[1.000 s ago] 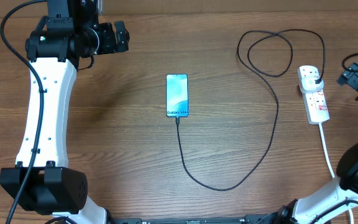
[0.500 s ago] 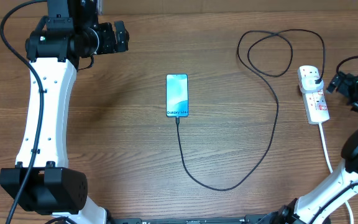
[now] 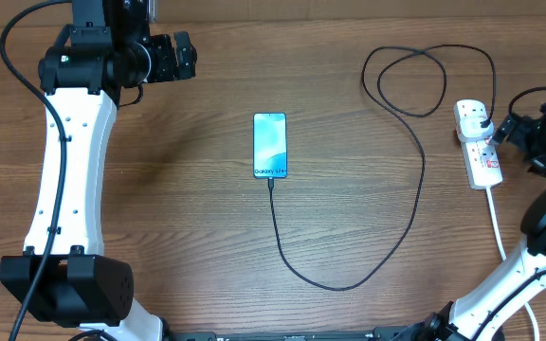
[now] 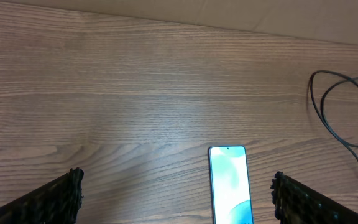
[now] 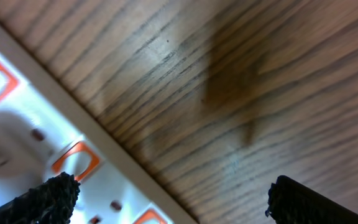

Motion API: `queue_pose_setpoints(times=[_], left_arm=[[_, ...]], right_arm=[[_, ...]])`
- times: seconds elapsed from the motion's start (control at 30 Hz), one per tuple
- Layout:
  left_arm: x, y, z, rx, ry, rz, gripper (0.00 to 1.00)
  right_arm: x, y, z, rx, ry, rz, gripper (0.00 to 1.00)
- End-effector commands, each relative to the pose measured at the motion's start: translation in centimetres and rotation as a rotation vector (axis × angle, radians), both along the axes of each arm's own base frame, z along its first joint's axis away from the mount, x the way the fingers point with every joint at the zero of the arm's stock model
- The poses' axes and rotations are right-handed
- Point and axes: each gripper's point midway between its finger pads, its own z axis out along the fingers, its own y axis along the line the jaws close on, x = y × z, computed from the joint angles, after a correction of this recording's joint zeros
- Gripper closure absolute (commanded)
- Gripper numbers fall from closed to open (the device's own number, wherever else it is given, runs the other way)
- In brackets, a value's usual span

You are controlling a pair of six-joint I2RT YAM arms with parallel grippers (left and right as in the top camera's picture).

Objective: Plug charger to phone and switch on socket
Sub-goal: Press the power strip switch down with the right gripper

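Observation:
The phone [image 3: 270,145] lies screen up mid-table, lit, with the black charger cable [image 3: 415,204] plugged into its near end. The cable loops right and back to a white plug [image 3: 482,117] seated in the white socket strip [image 3: 478,144] at the right. My right gripper [image 3: 510,133] is open, just right of the strip and low over it; the right wrist view shows the strip's edge with red switches [image 5: 74,160] between its fingers [image 5: 169,199]. My left gripper [image 3: 180,55] is open and empty at the far left; its wrist view shows the phone [image 4: 230,183] and a cable loop [image 4: 340,112].
The strip's white cord [image 3: 497,223] runs toward the near right edge. The left arm's white link [image 3: 64,161] stands along the left side. The cable's big loop [image 3: 410,80] lies at the back right.
My right gripper has moved left toward the socket strip, from the table's right edge to just beside the strip. The left arm, phone and cable have not moved.

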Motion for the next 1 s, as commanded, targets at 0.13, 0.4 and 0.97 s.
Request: queue_pose_setpoints(times=[0.13, 0.4, 0.97], left_arm=[[0.0, 0.0, -0.1, 0.008, 0.002, 0.002, 0.00], [0.0, 0.0, -0.1, 0.008, 0.002, 0.002, 0.00], [0.0, 0.0, -0.1, 0.008, 0.002, 0.002, 0.00]], right_arm=[[0.4, 0.2, -1.2, 0.014, 0.008, -0.009, 0.00], [0.9, -0.1, -1.2, 0.005, -0.013, -0.040, 0.00], [1.3, 1.3, -1.5, 0.044, -0.013, -0.005, 0.00]])
